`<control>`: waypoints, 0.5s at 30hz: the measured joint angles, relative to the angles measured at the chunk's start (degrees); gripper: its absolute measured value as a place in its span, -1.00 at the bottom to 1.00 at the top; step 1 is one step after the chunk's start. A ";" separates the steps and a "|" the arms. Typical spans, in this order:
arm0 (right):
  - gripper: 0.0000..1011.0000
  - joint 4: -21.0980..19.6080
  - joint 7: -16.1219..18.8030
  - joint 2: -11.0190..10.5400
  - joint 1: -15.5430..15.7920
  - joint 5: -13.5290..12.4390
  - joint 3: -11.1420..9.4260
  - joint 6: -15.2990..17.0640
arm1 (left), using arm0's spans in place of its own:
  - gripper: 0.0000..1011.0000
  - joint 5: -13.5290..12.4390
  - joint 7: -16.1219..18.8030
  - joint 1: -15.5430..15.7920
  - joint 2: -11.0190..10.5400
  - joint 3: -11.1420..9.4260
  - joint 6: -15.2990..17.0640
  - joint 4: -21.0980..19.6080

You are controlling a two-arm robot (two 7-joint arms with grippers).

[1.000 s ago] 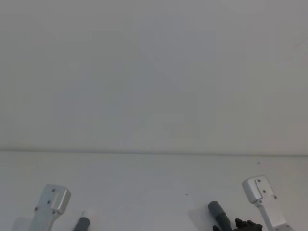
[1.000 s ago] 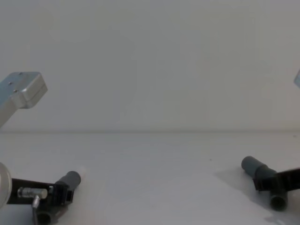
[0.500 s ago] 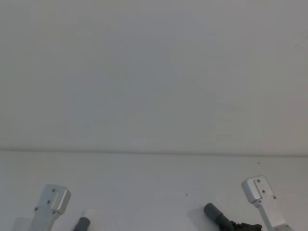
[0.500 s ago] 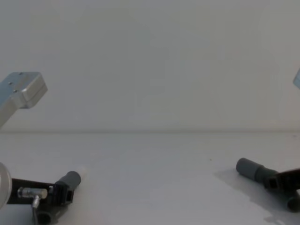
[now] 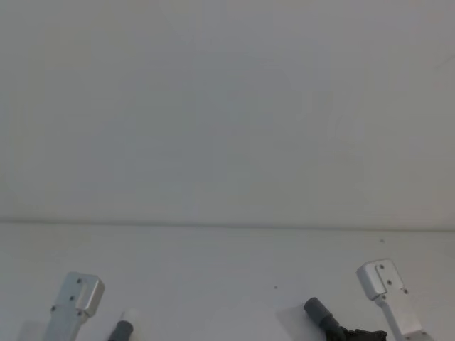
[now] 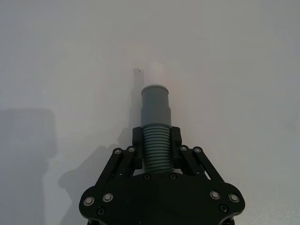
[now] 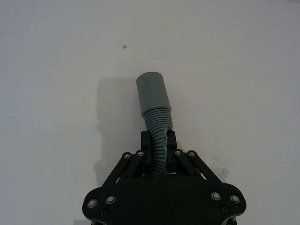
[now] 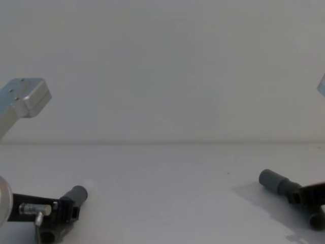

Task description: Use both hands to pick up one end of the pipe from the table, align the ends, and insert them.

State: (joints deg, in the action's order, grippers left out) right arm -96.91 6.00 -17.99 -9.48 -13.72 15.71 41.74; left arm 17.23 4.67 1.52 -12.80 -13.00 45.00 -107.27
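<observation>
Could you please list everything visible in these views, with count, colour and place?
Dark-grey ribbed hose piece with white tip: one, table's left side, in left hand.
Dark-grey ribbed hose piece with plain socket cuff: one, right side, in right hand.
Matt white table: one, beneath both.
Off-white wall: one, behind table.
Silver-grey metal left arm, right arm: two, at the sides.
Black plastic left hand, right hand: two, each shut on its piece's ribs.

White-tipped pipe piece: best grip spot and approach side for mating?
Grip the ribbed section just behind the cuff, coming from the rear along its axis, as the left gripper does. Jaws straddle the ribs, leaving cuff and white tip free for insertion.
</observation>
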 joint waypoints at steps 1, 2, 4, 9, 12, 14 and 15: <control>-0.69 0.00 0.00 0.00 0.00 0.00 0.00 0.00 | -0.40 0.00 0.00 0.00 0.00 0.00 0.00 0.00; -0.70 0.00 0.00 0.00 0.00 0.00 0.00 0.00 | -0.40 0.00 0.00 0.00 0.00 0.00 0.00 0.00; -0.71 0.00 0.00 0.00 0.00 0.00 0.00 0.00 | -0.40 0.00 0.00 0.00 0.00 0.00 0.00 0.00; -0.71 0.00 0.00 0.00 0.00 0.00 0.00 0.02 | -0.40 0.00 0.00 0.00 0.00 0.00 0.00 0.00; -0.71 0.00 0.00 0.00 0.01 0.00 0.00 0.03 | -0.40 0.00 0.00 0.00 0.00 0.00 0.00 0.00; -0.71 0.00 0.00 0.00 0.01 0.00 0.00 0.05 | -0.40 0.00 0.00 0.00 0.00 0.00 0.00 0.00; -0.72 0.00 0.00 0.00 0.01 0.00 0.00 0.05 | -0.40 0.00 0.00 0.00 0.00 0.00 0.00 0.00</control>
State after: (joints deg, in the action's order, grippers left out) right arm -96.91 6.00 -18.00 -9.47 -13.72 15.71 41.79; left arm 17.23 4.67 1.52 -12.80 -13.00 45.00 -107.27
